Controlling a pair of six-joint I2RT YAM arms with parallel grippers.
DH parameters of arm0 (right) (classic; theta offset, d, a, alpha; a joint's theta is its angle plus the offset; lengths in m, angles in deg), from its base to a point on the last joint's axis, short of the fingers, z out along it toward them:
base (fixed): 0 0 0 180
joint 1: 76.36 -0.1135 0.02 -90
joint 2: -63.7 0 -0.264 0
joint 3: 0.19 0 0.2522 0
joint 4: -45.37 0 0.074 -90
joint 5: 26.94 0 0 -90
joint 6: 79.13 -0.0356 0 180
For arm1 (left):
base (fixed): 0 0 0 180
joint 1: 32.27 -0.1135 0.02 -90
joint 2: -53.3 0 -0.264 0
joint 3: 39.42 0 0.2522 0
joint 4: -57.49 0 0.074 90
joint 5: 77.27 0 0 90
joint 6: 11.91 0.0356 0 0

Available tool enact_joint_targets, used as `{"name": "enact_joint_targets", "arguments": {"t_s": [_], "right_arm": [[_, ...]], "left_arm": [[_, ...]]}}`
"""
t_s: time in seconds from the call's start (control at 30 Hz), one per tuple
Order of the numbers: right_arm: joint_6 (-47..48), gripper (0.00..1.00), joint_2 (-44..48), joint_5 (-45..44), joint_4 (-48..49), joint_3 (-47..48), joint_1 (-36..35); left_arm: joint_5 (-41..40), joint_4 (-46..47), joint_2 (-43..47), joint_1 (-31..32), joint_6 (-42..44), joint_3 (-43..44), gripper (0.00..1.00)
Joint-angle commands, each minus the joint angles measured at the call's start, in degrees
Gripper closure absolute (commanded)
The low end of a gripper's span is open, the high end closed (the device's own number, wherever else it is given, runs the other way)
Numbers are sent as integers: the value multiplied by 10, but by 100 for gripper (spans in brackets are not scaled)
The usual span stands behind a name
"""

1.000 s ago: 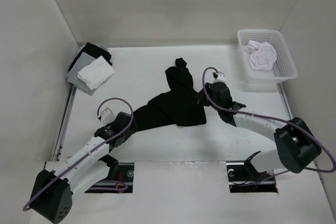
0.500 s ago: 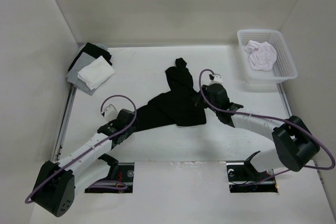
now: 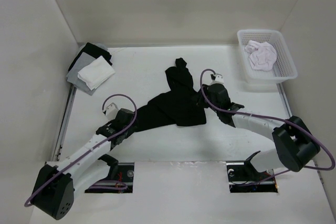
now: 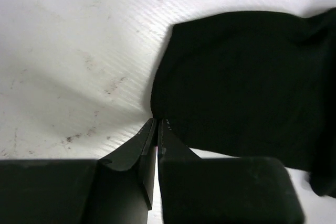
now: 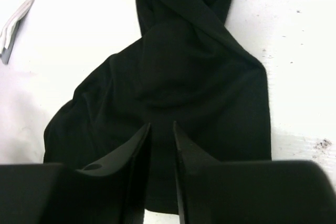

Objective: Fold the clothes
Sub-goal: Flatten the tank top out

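Since a second ago my left pincer [image 3: 128, 121] has snapped closed, it was gaping before, and that arm has nudged in a bit toward the black shirt [image 3: 176, 106]. My right pincer [image 3: 202, 99] went the other way: it was clamped and now there's a gap between its fingers. The shirt itself has barely shifted.

From the left wrist view, the left pincer [image 4: 156, 122] has its fingers pressed together with the tips right on the hem of the shirt [image 4: 241, 77], at the end that points toward the near left corner of the worktop [image 3: 142, 72]. Honestly I can't tell whether any fabric is actually caught between the tips or whether they're just touching the edge.

From the right wrist view, the right pincer [image 5: 161, 125] is parted over the shirt [image 5: 184, 77], with black fabric showing through the gap. It doesn't look like it's holding anything. It's on the shirt's right side, pointing left across it.

The shirt is a rumpled, twisted strip around the middle of the worktop. One end runs toward the near left corner and a narrower bunched bit reaches up toward the far edge.

Other stuff: a white basket [image 3: 268, 80] in the far right corner with a pale pinkish garment [image 3: 262, 56] in it, and a stack of cloth squares [image 3: 92, 71] in the far left corner, white one on top.
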Motion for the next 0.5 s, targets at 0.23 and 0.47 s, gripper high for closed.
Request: {"name": "enact_joint_targets", "arguments": {"t_s": [0.23, 0.47], "right_arm": [[-24, 60, 95, -137, -96, -68, -4], [-101, 61, 136, -162, -193, -116, -48]], "left_arm": [[-8, 47, 121, -7, 111, 53, 100], [11, 111, 135, -15, 148, 32, 100]]}}
